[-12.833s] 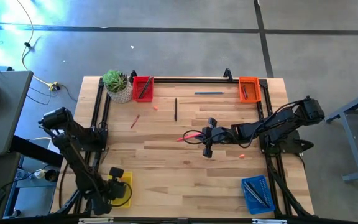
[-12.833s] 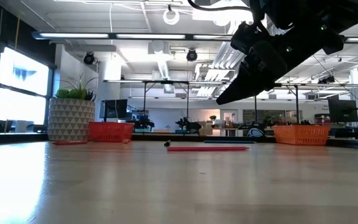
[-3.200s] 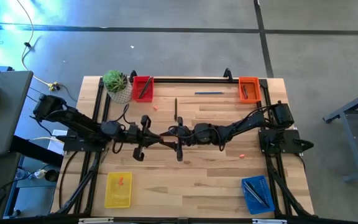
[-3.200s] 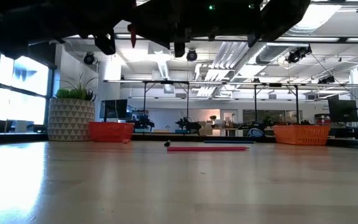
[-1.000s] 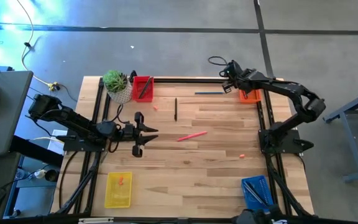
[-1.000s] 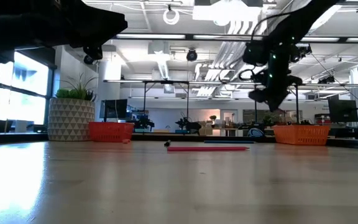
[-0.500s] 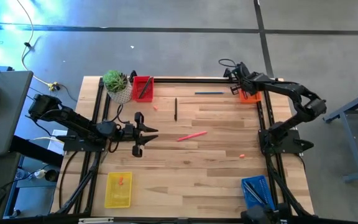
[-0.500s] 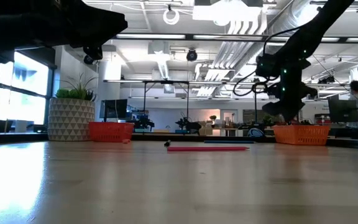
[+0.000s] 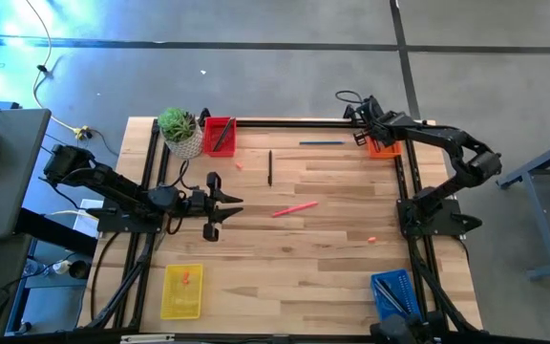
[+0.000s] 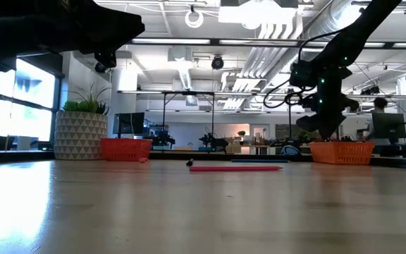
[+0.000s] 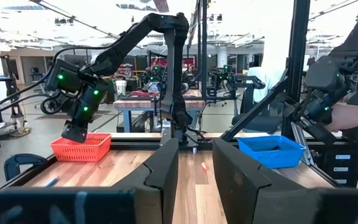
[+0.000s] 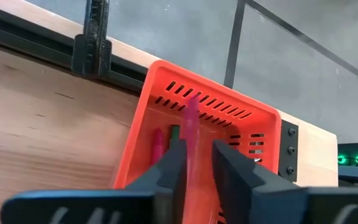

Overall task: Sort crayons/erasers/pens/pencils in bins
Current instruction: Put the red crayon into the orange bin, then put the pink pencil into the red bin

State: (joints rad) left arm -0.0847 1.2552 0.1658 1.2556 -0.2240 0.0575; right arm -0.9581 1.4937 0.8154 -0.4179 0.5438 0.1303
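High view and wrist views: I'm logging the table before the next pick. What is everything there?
red bin: one, red, far left corner
orange bin: one, orange, far right corner
yellow bin: one, yellow, near left
blue bin: one, blue, near right
erasers: three, red-orange; two on the table, one in the yellow bin
long stick: one, pink-red, table centre
pen: one, black, far centre
pencil: one, blue, far edge
plant pot: one, white, beside the red bin
pink stick: one, above the orange bin
left gripper: open, left of centre
right gripper: over the orange bin
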